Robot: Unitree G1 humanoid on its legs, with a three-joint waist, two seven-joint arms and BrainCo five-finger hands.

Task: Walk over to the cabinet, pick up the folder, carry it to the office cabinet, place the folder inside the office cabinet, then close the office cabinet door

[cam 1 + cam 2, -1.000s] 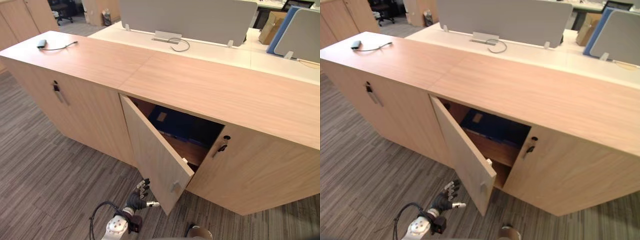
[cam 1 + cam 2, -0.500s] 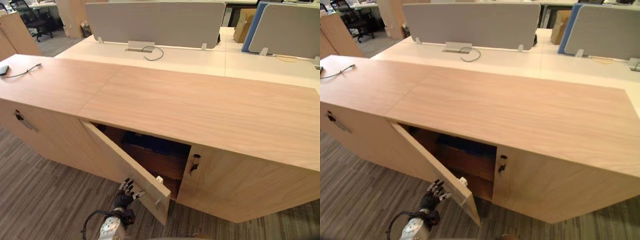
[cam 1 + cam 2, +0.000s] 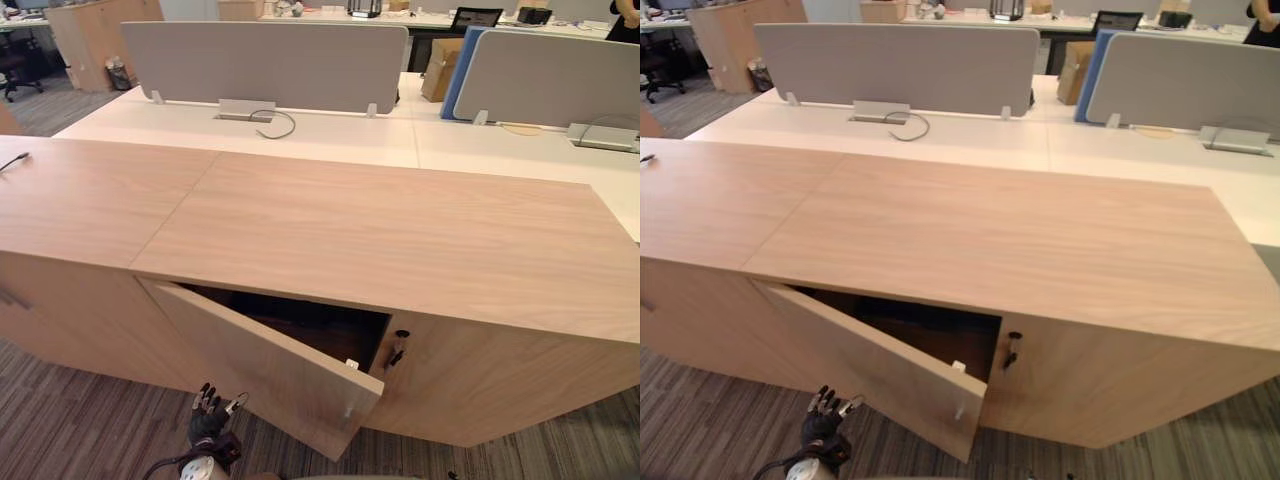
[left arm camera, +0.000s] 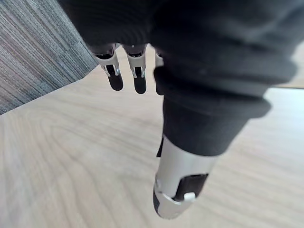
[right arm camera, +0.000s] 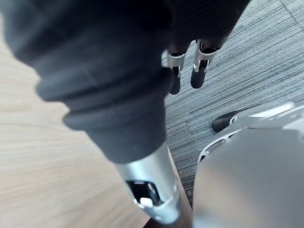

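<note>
Door-closing step: the left hand (image 3: 207, 410), fingers straight and spread, is at the half-open door (image 3: 270, 370) of the cabinet (image 3: 480, 385). The right hand (image 5: 198, 71) hangs loose and empty. The folder is presumably inside, hidden in the dark interior. Next, a steady push until the door sits flush.

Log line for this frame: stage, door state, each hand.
stage: last step, closing pending | cabinet door: partly open | left hand: open, by its outer face, contact unclear | right hand: open, idle over carpet
</note>
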